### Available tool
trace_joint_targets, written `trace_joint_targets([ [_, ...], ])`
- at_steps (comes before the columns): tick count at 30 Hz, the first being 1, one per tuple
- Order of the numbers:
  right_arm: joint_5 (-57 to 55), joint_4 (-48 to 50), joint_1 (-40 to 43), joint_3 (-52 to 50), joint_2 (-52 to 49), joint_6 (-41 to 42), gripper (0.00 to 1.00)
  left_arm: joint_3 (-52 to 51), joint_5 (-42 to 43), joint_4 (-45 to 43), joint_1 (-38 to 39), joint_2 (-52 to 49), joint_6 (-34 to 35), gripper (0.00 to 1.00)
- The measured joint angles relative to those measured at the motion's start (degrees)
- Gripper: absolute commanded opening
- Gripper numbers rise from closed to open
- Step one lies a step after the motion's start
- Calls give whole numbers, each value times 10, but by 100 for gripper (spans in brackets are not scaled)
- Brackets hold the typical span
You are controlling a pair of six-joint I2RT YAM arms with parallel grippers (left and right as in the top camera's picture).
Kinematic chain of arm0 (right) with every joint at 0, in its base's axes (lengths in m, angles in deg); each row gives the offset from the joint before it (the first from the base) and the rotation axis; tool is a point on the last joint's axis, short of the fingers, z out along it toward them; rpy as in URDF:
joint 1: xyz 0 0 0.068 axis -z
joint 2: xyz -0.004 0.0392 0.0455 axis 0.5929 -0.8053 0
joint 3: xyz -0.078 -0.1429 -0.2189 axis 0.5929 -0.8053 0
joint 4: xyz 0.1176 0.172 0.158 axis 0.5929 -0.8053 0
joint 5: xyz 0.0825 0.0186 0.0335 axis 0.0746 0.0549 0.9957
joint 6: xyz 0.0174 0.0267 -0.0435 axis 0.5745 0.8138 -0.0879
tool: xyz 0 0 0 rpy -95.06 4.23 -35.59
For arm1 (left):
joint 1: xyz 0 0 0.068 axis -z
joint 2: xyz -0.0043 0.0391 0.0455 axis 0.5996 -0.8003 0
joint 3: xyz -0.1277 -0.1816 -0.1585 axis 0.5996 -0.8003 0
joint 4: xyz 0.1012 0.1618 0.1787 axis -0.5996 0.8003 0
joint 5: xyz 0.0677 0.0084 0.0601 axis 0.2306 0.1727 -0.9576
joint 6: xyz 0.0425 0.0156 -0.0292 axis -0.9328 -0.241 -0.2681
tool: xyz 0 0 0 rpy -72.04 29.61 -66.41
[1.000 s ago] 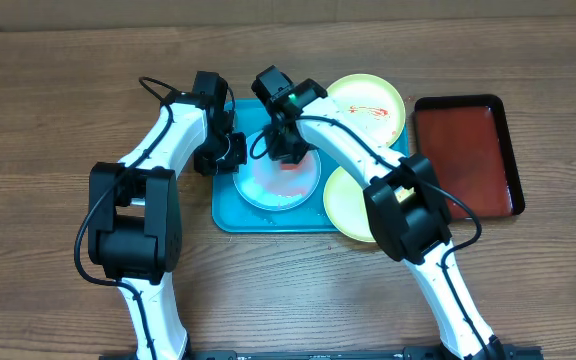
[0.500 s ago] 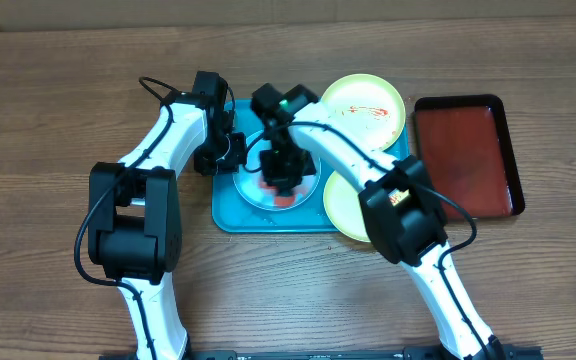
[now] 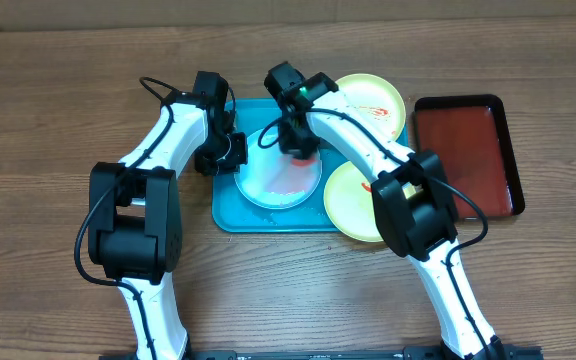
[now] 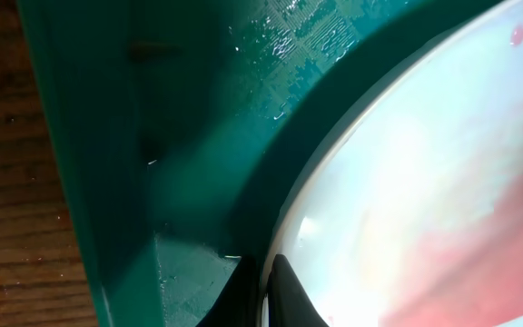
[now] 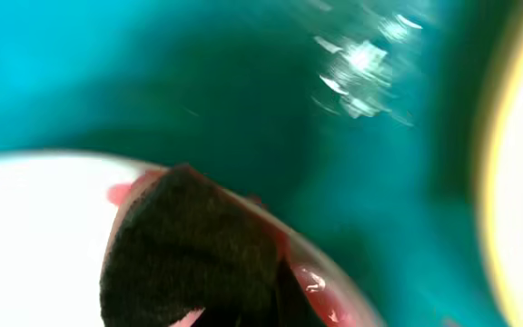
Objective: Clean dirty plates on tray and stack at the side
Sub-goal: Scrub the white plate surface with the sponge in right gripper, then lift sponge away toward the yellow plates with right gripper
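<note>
The pale blue-white plate (image 3: 273,185) lies on the turquoise tray (image 3: 230,215), with a pink-red smear across it. My left gripper (image 3: 230,152) is shut on the plate's left rim, and its dark fingertips (image 4: 263,291) pinch the edge of the plate (image 4: 407,182). My right gripper (image 3: 296,148) is shut on a red sponge with a dark scrub face (image 5: 189,236), pressed on the plate's far rim (image 5: 25,236). One yellow-green plate (image 3: 368,105) with a red smear sits at the tray's far right. The other yellow-green plate (image 3: 353,200) overlaps the tray's near right corner.
A smaller dark red, black-rimmed tray (image 3: 468,150) lies on the wooden table to the right of the plates. Both arms reach in from the near side and cross over the turquoise tray (image 4: 198,136). The tray floor is wet (image 5: 243,73).
My right gripper swept the sponge toward the near side of the blue-white plate, then back to its far rim. My left gripper has held the rim without moving.
</note>
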Motion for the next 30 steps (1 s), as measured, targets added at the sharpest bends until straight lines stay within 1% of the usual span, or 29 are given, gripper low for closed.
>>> trace_joint_targets([
  [3,37,28,-9,0,-5,0,4,0,0,0,0,0,0,4],
  [7,104,34,-19,0,-8,-13,4,0,-1,0,0,0,0,4],
  [15,178,-34,-31,2,-9,-30,4,0,-1,0,0,0,0,4],
  [19,199,-71,-2,2,-9,-33,4,0,0,1,0,0,0,4],
  [23,190,-93,41,1,6,-44,4,0,1,2,0,0,0,4],
  [30,165,-131,108,1,101,-71,4,-28,12,-35,-1,11,3,4],
])
